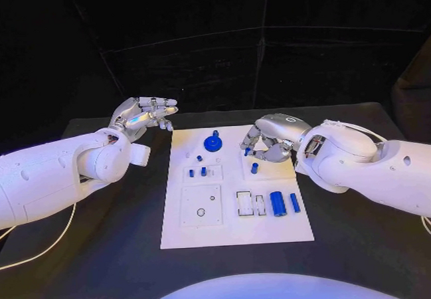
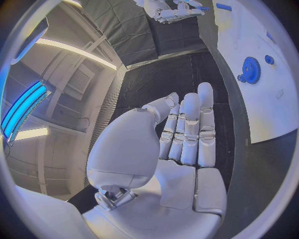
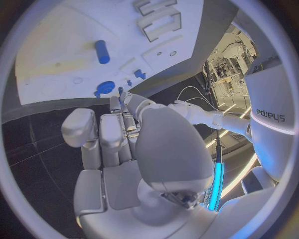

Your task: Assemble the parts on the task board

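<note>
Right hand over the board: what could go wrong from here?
1. The right hand hangs with curled fingers right above a small blue peg on the task board; coming down off-centre, it might tip or knock that peg.
2. Whether it already holds a part is hidden, so a closing move could miss or drop one.
3. The blue gear stands close beside it; a sideways sweep might clip it. The left hand is off the board, unable to steady anything.

My left hand (image 1: 142,116) hovers over bare black table (image 1: 113,214) beside the white task board (image 1: 277,233). My right hand (image 1: 268,140) crowds its upper right corner; blue cylinders (image 1: 278,203) occupy the lower right.
</note>
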